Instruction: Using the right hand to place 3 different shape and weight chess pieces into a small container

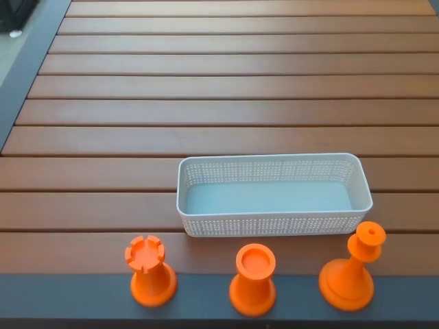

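Neither hand of the robot appears in the head view, so how far the fingers are parted, and whether they hold anything, cannot be told. Centre of the scene is the basket [274,221], a white perforated tray lying empty on the slatted wooden table [206,89], its long side facing the robot. Three orange chess pieces stand upright in a row just in front of the basket, along the table's dark near edge: the castle-topped piece [149,271] in front of its left end, the round-topped piece [253,279] in front of its middle, and the tall slim piece [352,268] in front of its right end. The spaced row probably leaves room for a hand around each piece. No piece is in the basket yet.
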Robot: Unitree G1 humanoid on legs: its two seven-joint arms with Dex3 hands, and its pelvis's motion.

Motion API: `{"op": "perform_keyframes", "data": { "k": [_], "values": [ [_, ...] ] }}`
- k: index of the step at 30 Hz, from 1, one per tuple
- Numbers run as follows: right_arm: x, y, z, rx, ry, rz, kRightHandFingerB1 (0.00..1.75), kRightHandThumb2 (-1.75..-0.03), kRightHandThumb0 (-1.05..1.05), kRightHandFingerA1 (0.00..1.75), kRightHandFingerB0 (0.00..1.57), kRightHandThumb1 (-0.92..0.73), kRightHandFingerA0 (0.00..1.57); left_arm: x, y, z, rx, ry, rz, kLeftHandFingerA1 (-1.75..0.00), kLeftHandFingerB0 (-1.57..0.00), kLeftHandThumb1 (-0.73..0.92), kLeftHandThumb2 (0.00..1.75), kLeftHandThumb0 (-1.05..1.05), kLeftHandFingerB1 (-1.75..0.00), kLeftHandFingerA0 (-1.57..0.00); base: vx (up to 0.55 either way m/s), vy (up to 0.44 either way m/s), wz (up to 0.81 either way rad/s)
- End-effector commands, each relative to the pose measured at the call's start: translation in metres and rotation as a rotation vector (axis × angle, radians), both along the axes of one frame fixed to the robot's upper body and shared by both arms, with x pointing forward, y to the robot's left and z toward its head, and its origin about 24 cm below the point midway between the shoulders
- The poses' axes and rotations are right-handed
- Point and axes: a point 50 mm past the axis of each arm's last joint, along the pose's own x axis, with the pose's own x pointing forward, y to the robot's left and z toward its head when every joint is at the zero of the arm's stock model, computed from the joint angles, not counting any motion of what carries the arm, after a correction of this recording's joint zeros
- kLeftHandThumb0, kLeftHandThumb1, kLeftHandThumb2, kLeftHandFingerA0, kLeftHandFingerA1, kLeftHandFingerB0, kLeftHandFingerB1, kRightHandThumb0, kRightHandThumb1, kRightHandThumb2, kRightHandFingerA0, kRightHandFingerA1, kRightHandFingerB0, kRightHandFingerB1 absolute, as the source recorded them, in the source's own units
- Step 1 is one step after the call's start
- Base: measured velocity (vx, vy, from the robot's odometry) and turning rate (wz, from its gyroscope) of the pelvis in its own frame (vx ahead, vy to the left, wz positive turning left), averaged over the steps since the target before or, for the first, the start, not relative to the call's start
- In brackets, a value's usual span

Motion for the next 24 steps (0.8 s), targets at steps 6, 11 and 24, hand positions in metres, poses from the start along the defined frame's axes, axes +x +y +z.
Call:
{"op": "perform_keyframes", "data": {
  "k": [6,11,24],
  "values": [
    [-0.017,0.033,0.074,-0.006,-0.605,-0.126,0.42,-0.61,-0.17,0.69,0.5,-0.7,0.6,0.013,0.0,0.01,0.1,-0.227,0.104,-1.15,-1.43,0.16,1.56,-0.2,-1.15,-1.54,0.0,0.0,0.0],
    [-0.033,0.048,0.115,-0.048,-0.738,-0.024,0.45,-0.81,-0.49,0.66,0.16,-0.5,0.26,0.017,0.002,0.012,0.108,-0.249,0.099,-1.12,-1.42,0.15,1.57,-0.21,-1.12,-1.54,0.0,0.0,0.0],
    [-0.016,0.053,0.193,-0.208,-0.911,0.148,0.34,-0.87,-0.76,0.51,0.09,-0.53,0.04,0.02,0.0,0.011,0.104,-0.248,0.121,-1.18,-1.43,0.18,1.52,-0.19,-1.16,-1.49,0.0,0.0,0.0]
  ]
}}
